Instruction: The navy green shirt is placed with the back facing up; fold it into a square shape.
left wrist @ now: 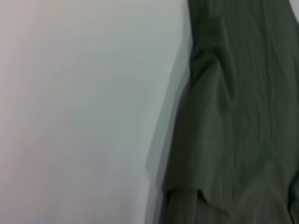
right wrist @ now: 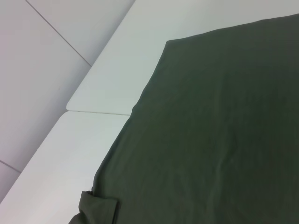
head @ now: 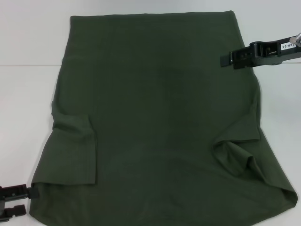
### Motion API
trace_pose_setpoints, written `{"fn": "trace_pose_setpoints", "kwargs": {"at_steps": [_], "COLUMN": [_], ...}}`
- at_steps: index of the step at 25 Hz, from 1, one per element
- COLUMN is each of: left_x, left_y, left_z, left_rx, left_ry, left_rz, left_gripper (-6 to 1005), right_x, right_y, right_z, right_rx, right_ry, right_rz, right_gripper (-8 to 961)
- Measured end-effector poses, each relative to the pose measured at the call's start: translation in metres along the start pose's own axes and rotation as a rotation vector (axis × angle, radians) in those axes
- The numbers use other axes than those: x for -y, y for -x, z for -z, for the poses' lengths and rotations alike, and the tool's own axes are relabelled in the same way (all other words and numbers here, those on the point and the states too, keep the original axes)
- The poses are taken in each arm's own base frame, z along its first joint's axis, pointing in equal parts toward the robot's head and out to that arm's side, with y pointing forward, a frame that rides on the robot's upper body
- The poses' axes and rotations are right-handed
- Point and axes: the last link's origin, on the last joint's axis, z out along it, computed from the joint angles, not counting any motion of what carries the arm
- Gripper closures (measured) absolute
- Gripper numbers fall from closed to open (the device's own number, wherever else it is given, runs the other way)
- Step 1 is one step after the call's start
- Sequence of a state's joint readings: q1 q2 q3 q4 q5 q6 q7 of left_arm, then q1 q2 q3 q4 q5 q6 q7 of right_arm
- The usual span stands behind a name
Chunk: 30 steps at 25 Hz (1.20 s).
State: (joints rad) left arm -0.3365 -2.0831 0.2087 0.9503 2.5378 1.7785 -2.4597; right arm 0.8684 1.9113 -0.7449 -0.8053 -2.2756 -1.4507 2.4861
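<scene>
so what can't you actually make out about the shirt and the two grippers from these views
- Left gripper: cut off by the head view's lower left corner, so its fingers cannot be judged.
- Right gripper: seen side-on at the navy green shirt in the head view; open or shut is unclear.
- Shirt front: face down on the table, hidden by the cloth itself.
- Neither wrist view shows its own fingers.
</scene>
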Motion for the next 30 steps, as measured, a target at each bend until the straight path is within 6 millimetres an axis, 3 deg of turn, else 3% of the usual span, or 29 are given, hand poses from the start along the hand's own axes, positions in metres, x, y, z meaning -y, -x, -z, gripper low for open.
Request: {"fn": "trace_pose_setpoints", "kwargs": {"at_steps": [15, 30], "left_x": [0.001, -0.016], "left_y": [-0.002, -0.014], "left_z": [-0.014, -0.040], "left_rx": [0.018, 0.050], "left_ry": [-0.024, 0.008], "left_rz": [0.011, -0.036], "left_gripper": [234, 237], "right_x": [0.000, 0.002], "right_y": [-0.001, -0.003], "right_z": [-0.001, 0.000], "right_rx": [-0.003, -0.007], "right_ry": [0.001, 0.002], "right_rz": [-0.002, -0.009], "right_gripper": [328, 314]}}
